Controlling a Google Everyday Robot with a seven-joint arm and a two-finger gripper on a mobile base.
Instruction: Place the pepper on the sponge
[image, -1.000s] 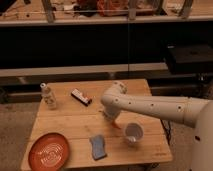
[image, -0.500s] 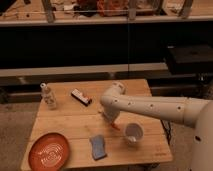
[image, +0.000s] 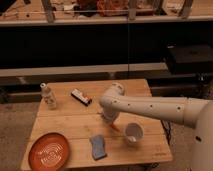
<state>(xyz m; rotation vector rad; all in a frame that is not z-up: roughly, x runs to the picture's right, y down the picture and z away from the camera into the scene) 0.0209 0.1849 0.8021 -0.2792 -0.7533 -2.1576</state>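
Note:
My gripper hangs from the white arm that reaches in from the right and is low over the middle of the wooden table. It is shut. A slim orange-red pepper sticks out at its tip, just above the tabletop. The blue-grey sponge lies flat near the front edge, a short way in front of the gripper and slightly to its left. Nothing rests on the sponge.
A white cup stands close to the right of the gripper. An orange plate sits at the front left. A small bottle and a black-and-white box are at the back left.
The gripper has barely shifted and stays low by the cup with the pepper at its tip. Nothing else on the table has moved.

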